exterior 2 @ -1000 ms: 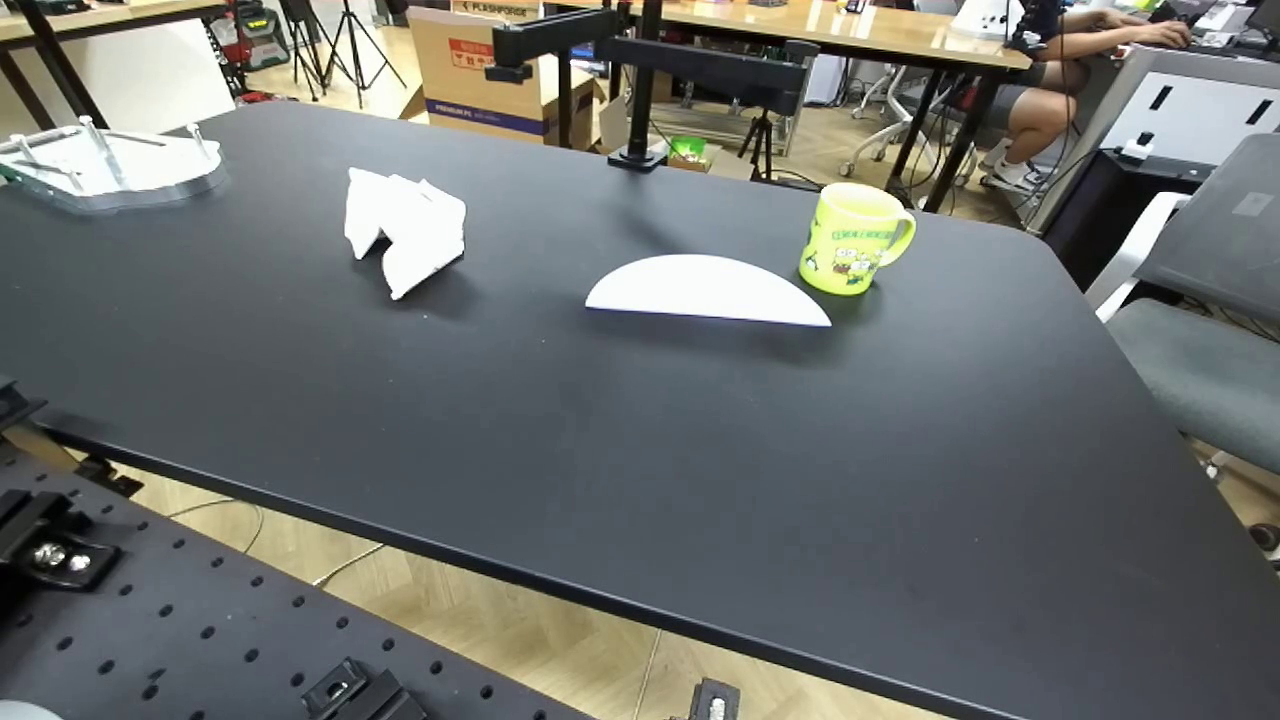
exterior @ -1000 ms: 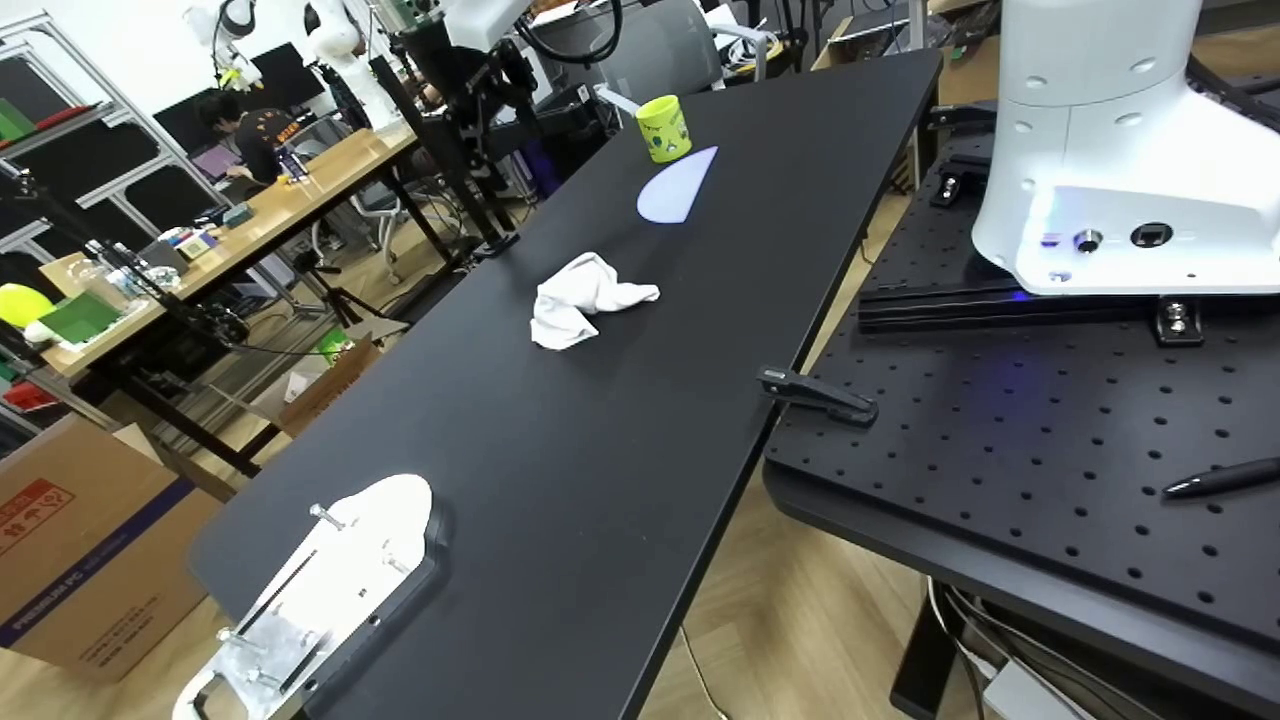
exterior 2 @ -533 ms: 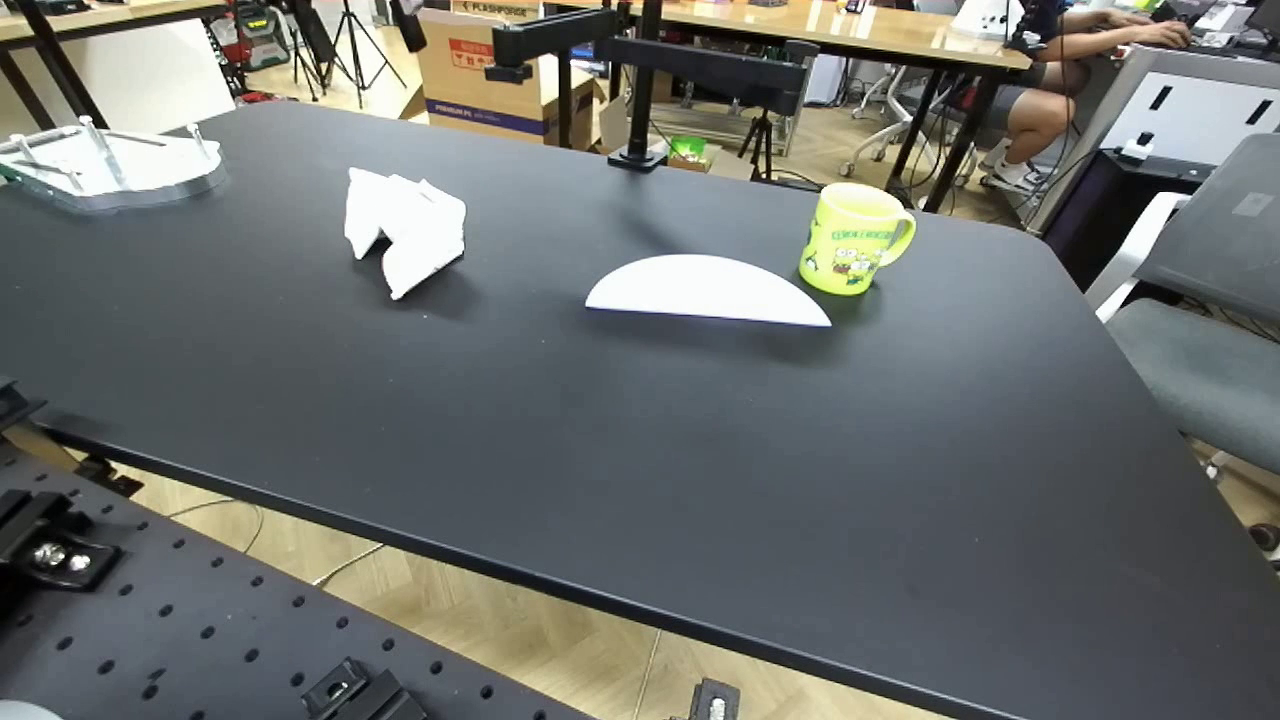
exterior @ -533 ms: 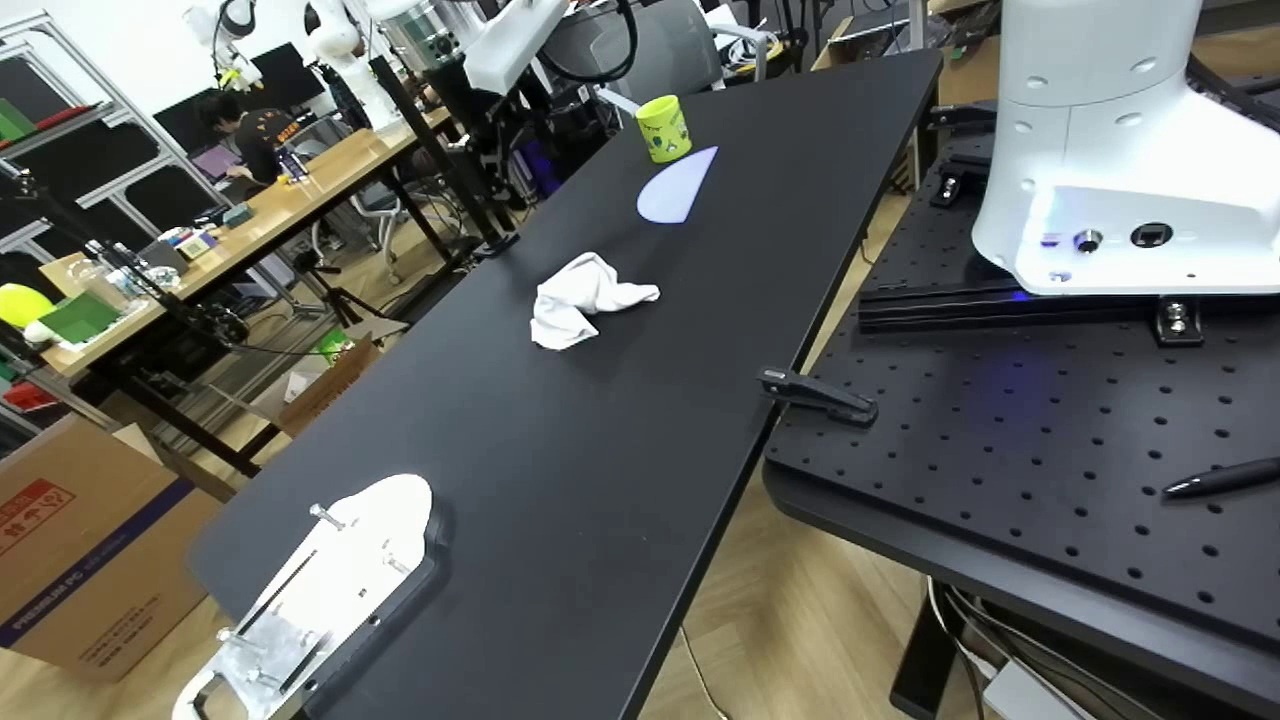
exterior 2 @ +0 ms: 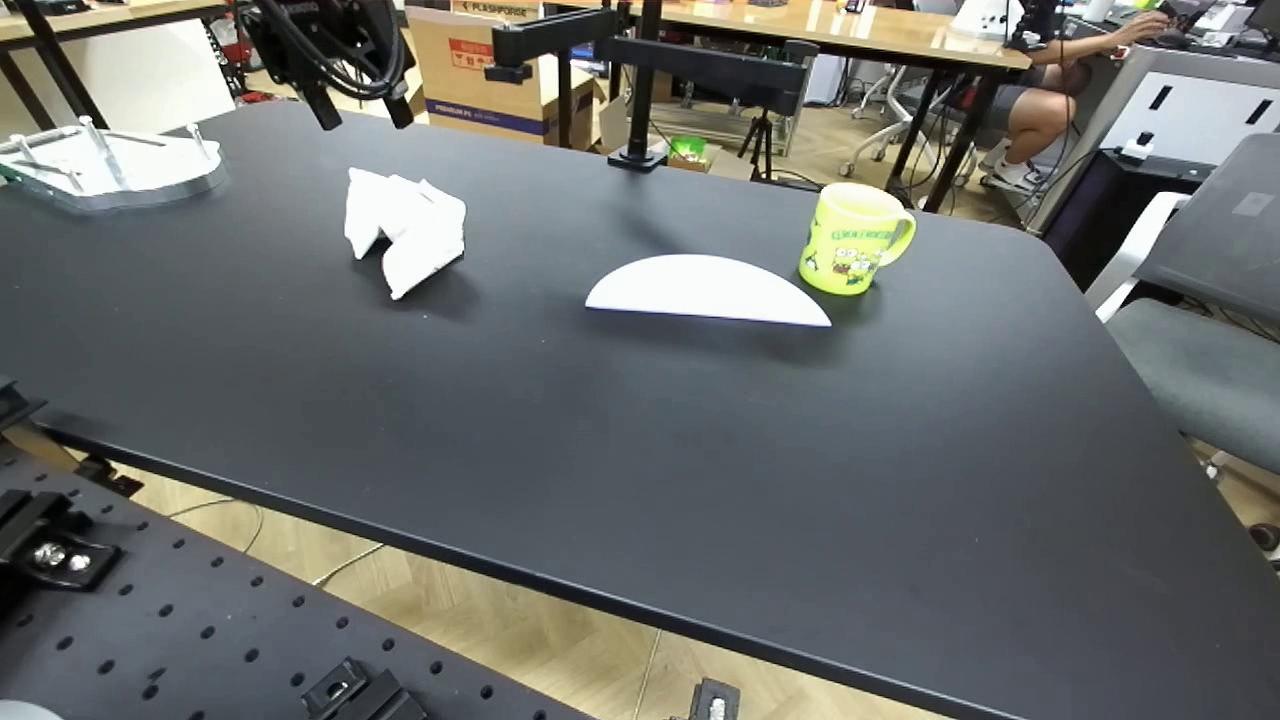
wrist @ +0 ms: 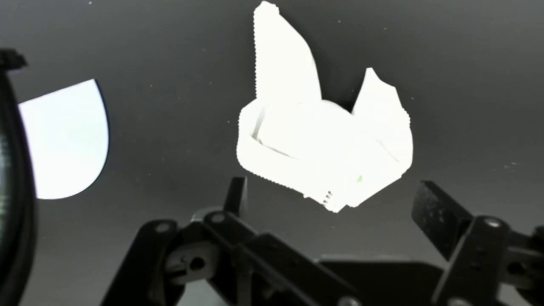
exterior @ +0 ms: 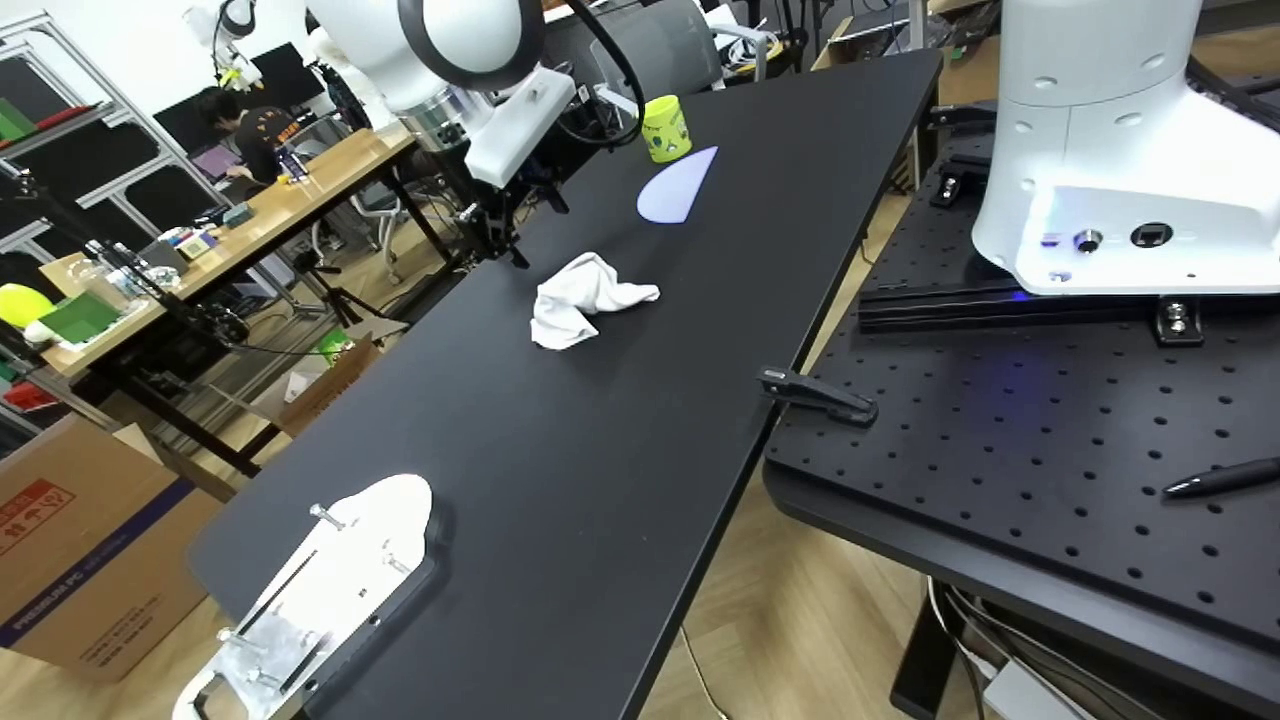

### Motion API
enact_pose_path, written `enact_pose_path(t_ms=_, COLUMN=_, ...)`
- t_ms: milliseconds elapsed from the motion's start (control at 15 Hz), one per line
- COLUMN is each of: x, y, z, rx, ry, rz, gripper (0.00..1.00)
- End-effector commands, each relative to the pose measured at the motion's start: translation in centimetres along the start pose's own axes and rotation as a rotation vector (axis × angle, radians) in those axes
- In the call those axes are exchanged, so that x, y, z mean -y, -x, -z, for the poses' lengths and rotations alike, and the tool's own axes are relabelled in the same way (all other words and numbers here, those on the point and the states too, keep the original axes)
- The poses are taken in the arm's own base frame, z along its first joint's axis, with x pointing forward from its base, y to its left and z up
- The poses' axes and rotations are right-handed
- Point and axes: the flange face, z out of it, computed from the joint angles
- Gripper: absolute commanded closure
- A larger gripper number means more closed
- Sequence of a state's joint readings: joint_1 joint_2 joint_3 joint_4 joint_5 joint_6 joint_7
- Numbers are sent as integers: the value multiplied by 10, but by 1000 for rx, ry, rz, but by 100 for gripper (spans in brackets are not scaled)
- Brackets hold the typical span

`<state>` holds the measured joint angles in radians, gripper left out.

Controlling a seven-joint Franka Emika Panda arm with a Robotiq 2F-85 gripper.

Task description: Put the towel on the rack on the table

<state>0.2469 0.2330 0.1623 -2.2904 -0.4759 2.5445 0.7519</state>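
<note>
Picking up the towel (wrist: pixel 314 140) seems the step in hand: it lies below and ahead of the gripper (wrist: pixel 331 197), jaws spread; next calls for moving forward, lowering, then pinching it

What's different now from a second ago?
The robot's arm has come down, bringing its open jaws closer to the crumpled towel. Nothing has visibly been grabbed or let go. The towel, yellow-green cup, white half-disc and pegged rack stayed put.

Wood-look floor (exterior 2: pixel 480 615), black worktop (exterior 2: pixel 700 450)
In an exterior view, a cardboard box (exterior 2: pixel 490 95) sits past the far edge, a gray chair (exterior 2: pixel 1210 360) by the right edge.
</note>
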Motion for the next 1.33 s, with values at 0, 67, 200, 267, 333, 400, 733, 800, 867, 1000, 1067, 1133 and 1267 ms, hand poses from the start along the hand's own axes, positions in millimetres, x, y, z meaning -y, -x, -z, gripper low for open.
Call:
enact_pose_path(t_ms=0, x=23, y=-8, z=-7, rx=-12, ry=-17, rz=-63, gripper=0)
enact_pose_path(t_ms=67, x=26, y=-8, z=-11, rx=-13, ry=-15, rz=-62, gripper=0)
enact_pose_path(t_ms=200, x=29, y=-8, z=-18, rx=-6, ry=-25, rz=-71, gripper=0)
enact_pose_path(t_ms=267, x=29, y=-9, z=-21, rx=-1, ry=-33, rz=-74, gripper=0)
enact_pose_path(t_ms=333, x=28, y=-10, z=-25, rx=4, ry=-37, rz=-75, gripper=0)
enact_pose_path(t_ms=400, x=27, y=-11, z=-30, rx=13, ry=-47, rz=-78, gripper=0)
enact_pose_path(t_ms=733, x=25, y=-15, z=-54, rx=63, ry=-88, rz=-88, gripper=0)
enact_pose_path(t_ms=800, x=24, y=-17, z=-58, rx=72, ry=-90, rz=-95, gripper=0)
enact_pose_path(t_ms=867, x=23, y=-17, z=-61, rx=82, ry=-95, rz=-94, gripper=0)
enact_pose_path(t_ms=1000, x=19, y=-19, z=-67, rx=97, ry=-91, rz=-98, gripper=25)
enact_pose_path(t_ms=1067, x=17, y=-20, z=-68, rx=99, ry=-91, rz=-97, gripper=25)
enact_pose_path(t_ms=1133, x=15, y=-21, z=-69, rx=101, ry=-93, rz=-97, gripper=33)
enact_pose_path(t_ms=1267, x=12, y=-22, z=-71, rx=104, ry=-100, rz=-94, gripper=47)
